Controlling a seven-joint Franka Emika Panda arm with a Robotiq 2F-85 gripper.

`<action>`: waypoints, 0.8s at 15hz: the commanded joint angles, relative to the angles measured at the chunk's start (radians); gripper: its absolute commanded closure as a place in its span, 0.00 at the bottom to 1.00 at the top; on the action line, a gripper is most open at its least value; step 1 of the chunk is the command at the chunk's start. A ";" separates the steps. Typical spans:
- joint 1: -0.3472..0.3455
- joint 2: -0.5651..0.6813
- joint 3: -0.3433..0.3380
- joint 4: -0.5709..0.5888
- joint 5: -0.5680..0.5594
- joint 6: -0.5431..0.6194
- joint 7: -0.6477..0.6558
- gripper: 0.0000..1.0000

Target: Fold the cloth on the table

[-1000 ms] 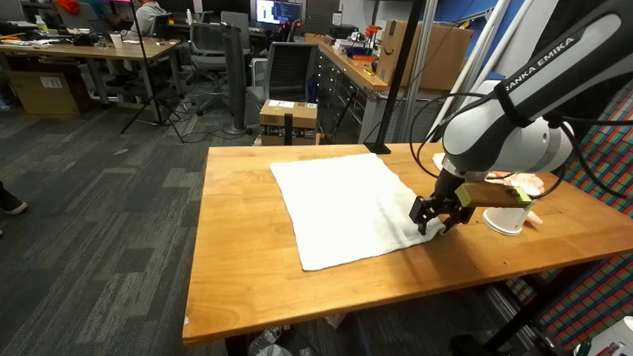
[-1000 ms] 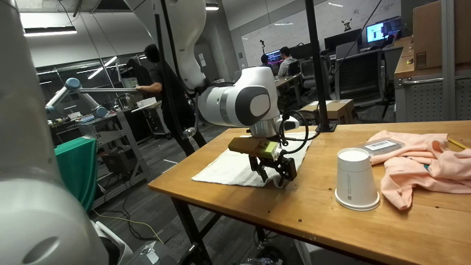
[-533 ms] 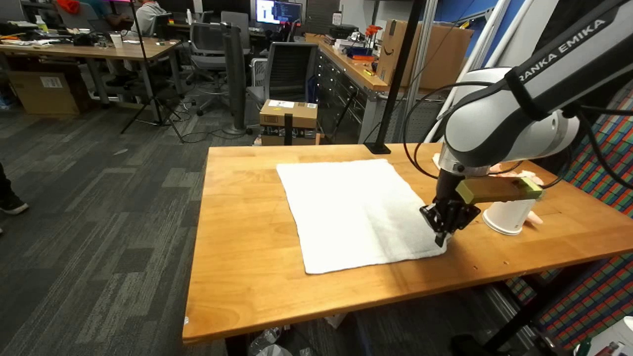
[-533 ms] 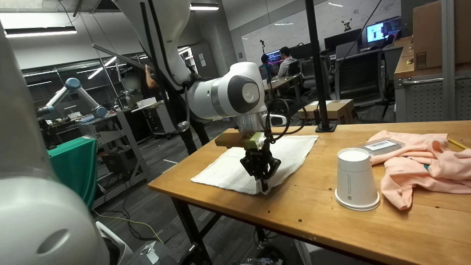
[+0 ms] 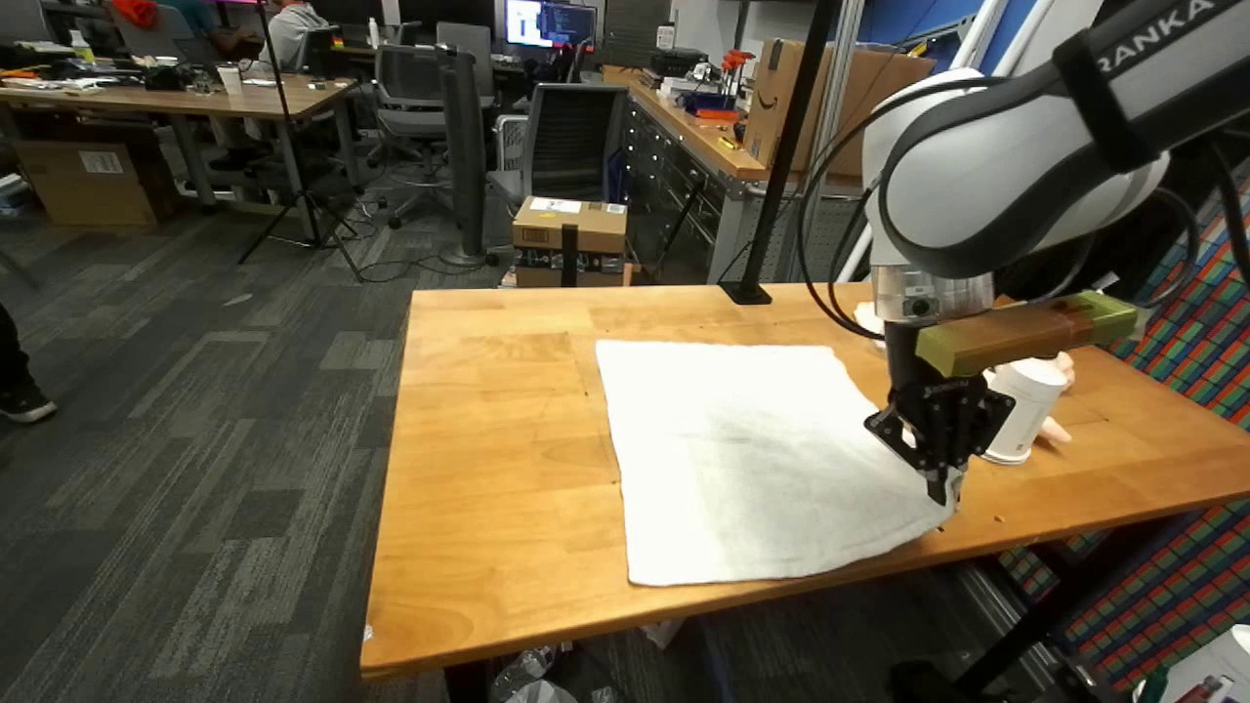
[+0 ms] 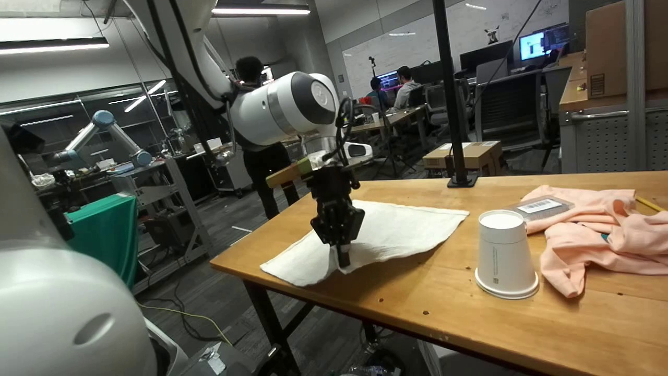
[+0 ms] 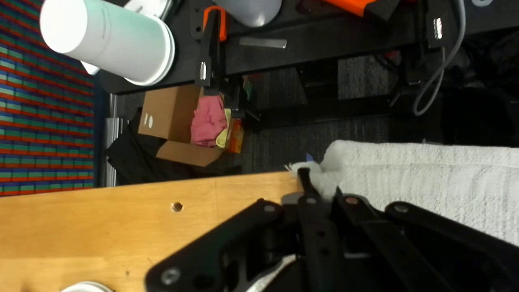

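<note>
Wrist view: my one gripper [image 7: 320, 184] pinches one corner of the single white cloth [image 7: 425, 182], its two fingers [image 7: 305, 181] tight together on the bunched fabric. In both exterior views most of the cloth lies spread on one wooden table [image 5: 488, 547], near an edge, rising to my fingertips. In an exterior view I count one white tub [image 6: 505, 256], rim down, one labelled box [image 6: 543, 206] and one heap of peach fabric [image 6: 610, 235].

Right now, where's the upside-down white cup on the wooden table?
In an exterior view, the cup stands rim-down on the table, right of the white cloth and just left of the peach fabric.
</note>
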 commanded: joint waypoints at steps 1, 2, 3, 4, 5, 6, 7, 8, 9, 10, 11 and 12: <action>0.042 0.002 0.055 0.110 0.008 -0.191 0.062 0.95; 0.057 0.022 0.073 0.161 0.008 -0.234 0.076 0.95; 0.070 0.037 0.089 0.204 0.003 -0.268 0.091 0.95; 0.084 0.064 0.107 0.261 -0.003 -0.297 0.106 0.95; 0.097 0.091 0.120 0.312 -0.007 -0.312 0.115 0.95; 0.110 0.123 0.131 0.364 -0.013 -0.314 0.123 0.95; 0.122 0.150 0.138 0.409 -0.018 -0.316 0.132 0.95; 0.133 0.187 0.142 0.457 -0.022 -0.303 0.134 0.95; 0.144 0.216 0.142 0.497 -0.024 -0.298 0.133 0.95; 0.153 0.249 0.139 0.537 -0.026 -0.290 0.127 0.95; 0.162 0.281 0.133 0.576 -0.027 -0.288 0.123 0.95; 0.168 0.313 0.125 0.614 -0.028 -0.284 0.117 0.95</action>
